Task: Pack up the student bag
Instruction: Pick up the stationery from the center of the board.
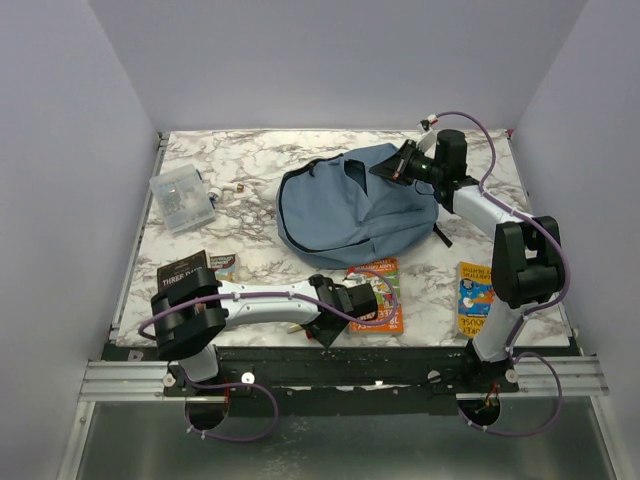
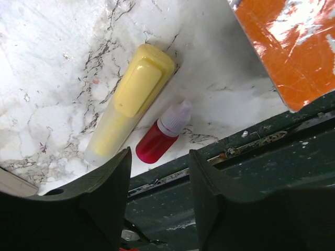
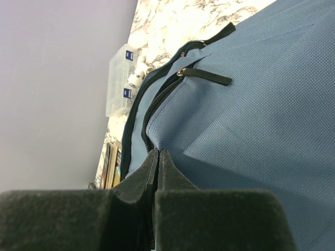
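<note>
Currently slumped across the middle of the top view on the marble table (image 1: 250, 265): student bag (image 1: 345, 215), mouth gaping toward the upper right. Right gripper (image 1: 403, 166) at that upper-right corner, jaws pressed together on a fold of the fabric just beside the zipper (image 3: 157, 99). Left gripper (image 2: 159, 155) low in the frame at the near table edge, jaws apart, nothing between them. Just beyond its tips, yellow highlighter (image 2: 131, 102) and red dropper bottle (image 2: 159, 137). Judging by the sag: soft, light, no stiffness, likely to collapse shut if let go. Best taken at the stitched zipper hem or a strap, never mid-panel; prone to sliding and bunching there.
</note>
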Robot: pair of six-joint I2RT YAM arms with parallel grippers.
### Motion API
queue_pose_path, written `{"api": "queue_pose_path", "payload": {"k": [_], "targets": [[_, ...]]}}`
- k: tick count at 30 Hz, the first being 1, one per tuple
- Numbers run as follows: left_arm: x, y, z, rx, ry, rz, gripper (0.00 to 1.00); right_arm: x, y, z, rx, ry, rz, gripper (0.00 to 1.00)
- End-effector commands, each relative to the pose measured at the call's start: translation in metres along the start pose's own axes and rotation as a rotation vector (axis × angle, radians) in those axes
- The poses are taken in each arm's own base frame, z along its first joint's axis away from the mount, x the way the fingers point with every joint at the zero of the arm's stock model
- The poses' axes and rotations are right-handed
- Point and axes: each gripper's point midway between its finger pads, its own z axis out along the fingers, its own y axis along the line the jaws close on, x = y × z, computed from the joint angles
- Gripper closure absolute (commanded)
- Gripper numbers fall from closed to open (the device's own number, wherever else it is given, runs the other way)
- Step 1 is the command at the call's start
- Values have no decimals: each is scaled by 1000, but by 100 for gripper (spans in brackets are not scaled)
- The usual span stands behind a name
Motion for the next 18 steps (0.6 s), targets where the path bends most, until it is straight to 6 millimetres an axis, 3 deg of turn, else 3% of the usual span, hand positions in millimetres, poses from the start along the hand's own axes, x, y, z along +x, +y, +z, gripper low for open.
{"api": "queue_pose_path", "payload": {"k": [1,18], "targets": [[-6,1,3,-28,0,31,53,-7,13,2,-28,-14,-36,99],[-6,-6,17,-26,24,42,62,-7,15,0,-31,-16,-37,99]]}}
